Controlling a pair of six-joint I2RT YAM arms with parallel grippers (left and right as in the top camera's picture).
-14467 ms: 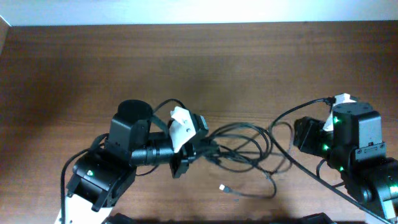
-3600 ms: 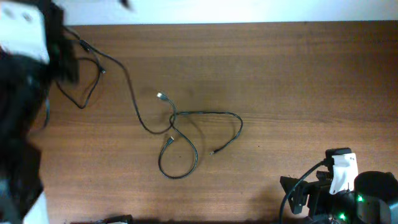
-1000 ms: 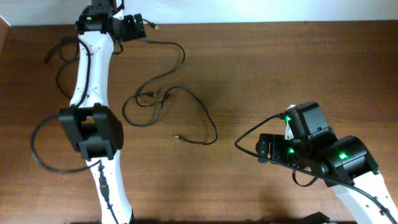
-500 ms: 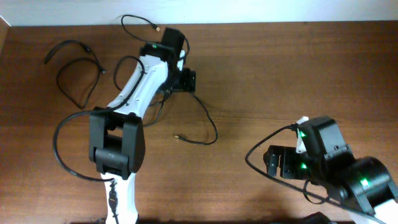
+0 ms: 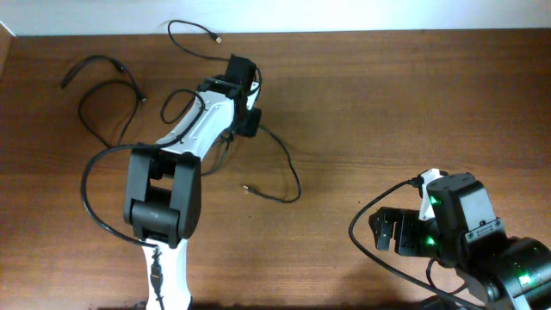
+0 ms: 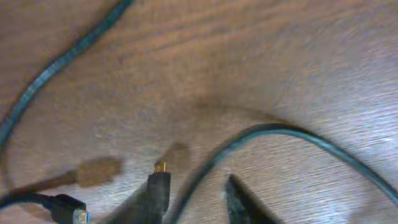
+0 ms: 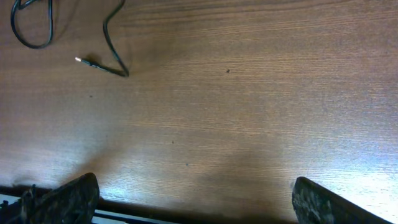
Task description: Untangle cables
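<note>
Three thin black cables lie apart on the wooden table. One is looped at the far left (image 5: 108,73). One curls at the back edge (image 5: 185,26) with a plug end (image 5: 215,39). The third (image 5: 288,168) runs from my left gripper (image 5: 250,120) to a small plug (image 5: 246,187). In the left wrist view my left gripper (image 6: 196,196) hangs low over the table, its fingers a little apart with this cable (image 6: 273,130) passing between them; a gold-tipped plug (image 6: 160,177) lies by the left finger. My right gripper (image 5: 381,232) is wide open and empty (image 7: 196,202).
The right wrist view shows the third cable's plug end (image 7: 81,60) far ahead and the table's front edge below the fingers. Thick black wires hang from both arms (image 5: 90,194). A pale wall borders the table's back edge (image 5: 344,13).
My left arm has swung from the back left corner to the middle cable and lowered onto it. My right arm has pulled back toward the front right corner.
</note>
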